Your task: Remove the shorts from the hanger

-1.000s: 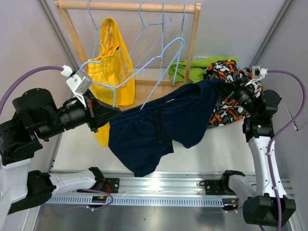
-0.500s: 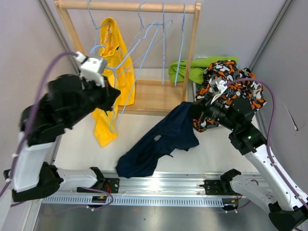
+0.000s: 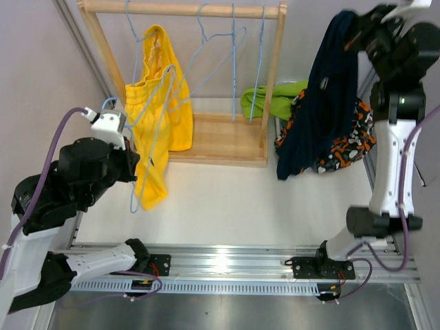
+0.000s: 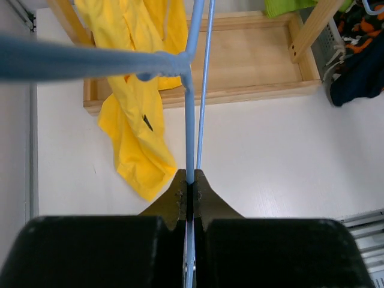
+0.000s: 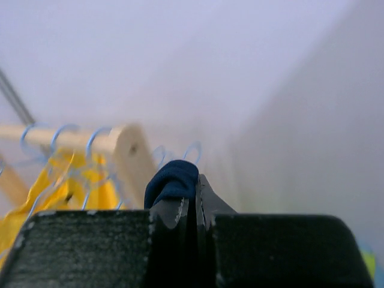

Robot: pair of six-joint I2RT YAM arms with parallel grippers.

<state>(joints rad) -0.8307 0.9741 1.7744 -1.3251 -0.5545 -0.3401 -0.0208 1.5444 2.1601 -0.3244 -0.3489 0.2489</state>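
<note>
White tabletop (image 3: pixel 227 206), wooden rack (image 3: pixel 182 8) at back. Right jaws: pinched shut on the navy shorts (image 3: pixel 323 89), raised high, hem dangling against the patterned pile (image 3: pixel 354 141); left jaws: clamped on a blue wire hanger (image 4: pixel 191 120) beside the yellow shorts (image 3: pixel 155 124). I'd lower the navy pair squarely over that pile before releasing, so nothing slides off.

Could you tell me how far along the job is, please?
Done: navy shorts are off the blue hanger; green shorts and patterned shorts lie heaped at right. In hand: right pincer holds the navy pair high, left pincer grips the bare hanger. Left: yellow shorts hang on the rack.
</note>
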